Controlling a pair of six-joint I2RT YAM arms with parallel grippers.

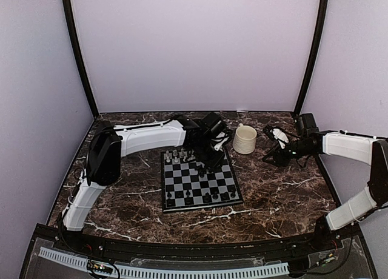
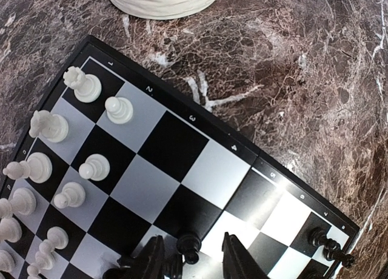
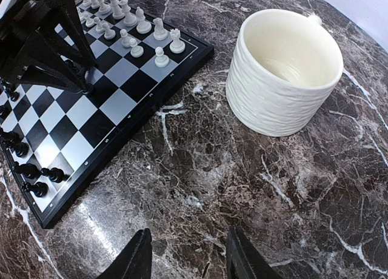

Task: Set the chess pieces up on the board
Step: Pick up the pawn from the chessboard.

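The checkered board lies mid-table. White pieces stand along its far edge and black pieces along its near edge. My left gripper hangs low over the board's far right part. In the left wrist view it is open, and a black pawn stands between its fingers without touching them. White pieces stand at the left, and black pieces at the right. My right gripper is open and empty over bare marble, right of the board.
A cream ribbed mug stands just beyond the board's far right corner; in the right wrist view it looks empty. The left arm crosses above the board's far edge. Purple walls enclose the dark marble table.
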